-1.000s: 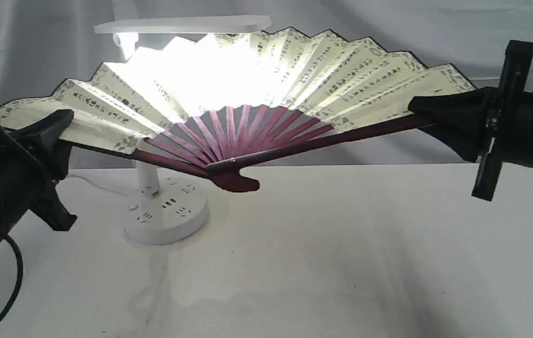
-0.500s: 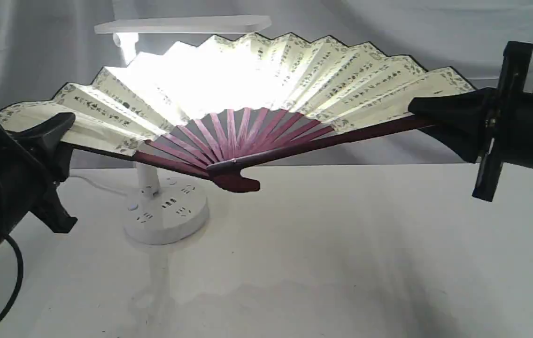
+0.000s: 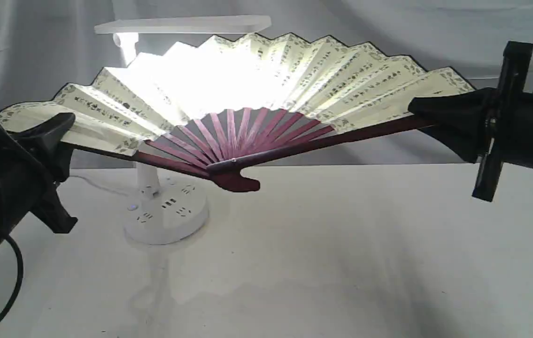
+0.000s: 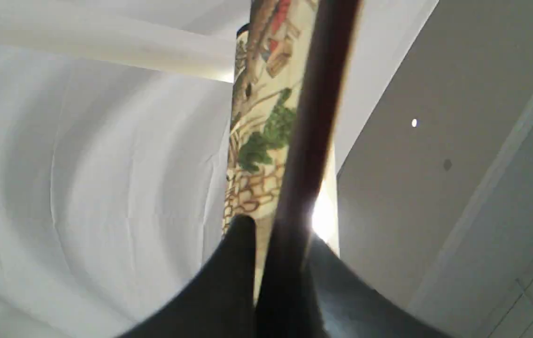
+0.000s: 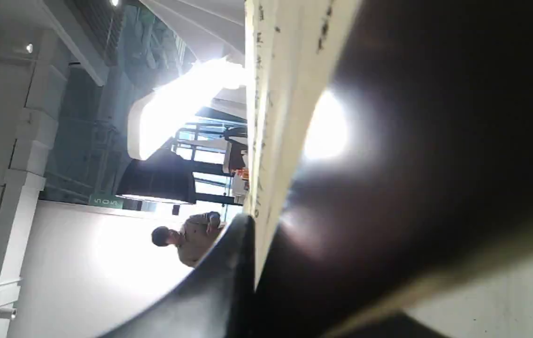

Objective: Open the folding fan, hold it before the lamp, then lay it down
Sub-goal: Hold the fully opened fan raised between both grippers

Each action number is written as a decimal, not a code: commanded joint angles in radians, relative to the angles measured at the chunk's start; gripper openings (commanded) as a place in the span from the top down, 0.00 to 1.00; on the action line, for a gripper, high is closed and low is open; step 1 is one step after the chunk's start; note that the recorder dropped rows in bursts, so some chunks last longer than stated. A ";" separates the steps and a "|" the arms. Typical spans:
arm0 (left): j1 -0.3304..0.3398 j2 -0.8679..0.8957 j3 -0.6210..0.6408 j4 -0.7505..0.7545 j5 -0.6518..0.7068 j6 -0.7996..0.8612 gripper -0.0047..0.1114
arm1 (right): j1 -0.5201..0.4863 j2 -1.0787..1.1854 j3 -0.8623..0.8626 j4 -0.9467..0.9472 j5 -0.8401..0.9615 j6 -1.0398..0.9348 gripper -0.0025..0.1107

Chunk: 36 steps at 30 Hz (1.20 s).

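Fan (image 3: 341, 84) fully spread, aloft in front of the lit lamp (image 3: 167, 220). My left gripper (image 3: 69, 138) slants up from below and my right gripper (image 3: 419, 117) reaches in level, each clamped tight on an end guard. Below I see a white table (image 3: 341, 263), behind it a grey curtain (image 3: 435, 28).

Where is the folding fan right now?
In the exterior view the folding fan hangs spread open above the table, before the lit lamp left of centre, its end guards clamped by the left gripper and right gripper.
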 commanded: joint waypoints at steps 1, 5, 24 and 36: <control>0.014 -0.018 -0.016 -0.110 -0.065 -0.095 0.96 | -0.006 -0.003 0.004 -0.028 -0.043 -0.064 0.98; 0.014 -0.018 -0.016 -0.110 -0.065 -0.095 0.96 | -0.006 -0.003 0.004 -0.028 -0.043 -0.064 0.98; 0.014 -0.018 -0.016 -0.110 -0.065 -0.095 0.96 | -0.006 -0.003 0.004 -0.028 -0.043 -0.064 0.98; 0.014 -0.018 -0.016 -0.049 -0.024 -0.095 0.96 | -0.006 -0.003 0.004 -0.028 -0.043 -0.064 0.98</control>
